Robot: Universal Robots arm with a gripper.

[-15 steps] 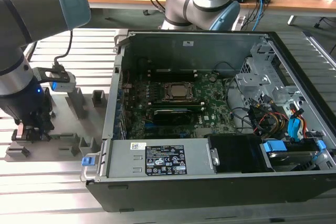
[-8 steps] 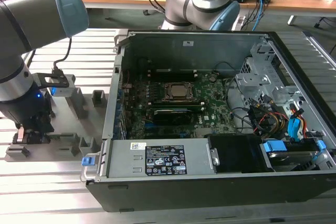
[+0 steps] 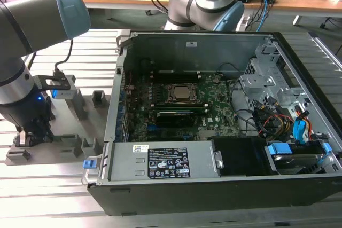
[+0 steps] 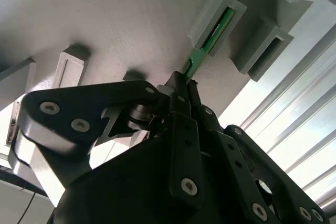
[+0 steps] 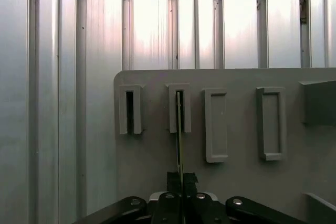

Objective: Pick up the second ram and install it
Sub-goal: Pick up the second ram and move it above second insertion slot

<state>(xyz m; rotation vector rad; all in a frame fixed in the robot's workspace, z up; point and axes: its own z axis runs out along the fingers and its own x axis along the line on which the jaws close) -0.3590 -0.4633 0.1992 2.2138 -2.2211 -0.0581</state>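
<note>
One question, spotter: where's the second ram (image 4: 212, 32)?
Operator, it's clenched in your end effector (image 4: 181, 85), far end in a grey fixture block's (image 4: 206, 17) slot; its long axis runs straight out from the grip, well apart from the computer case (image 3: 214, 193)

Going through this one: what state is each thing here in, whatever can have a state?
second ram: on edge, far end in a fixture slot, near end gripped.
gripper: shut on the second ram.
neighbouring fixture slot: empty.
computer case: lying flat, side open.
</note>
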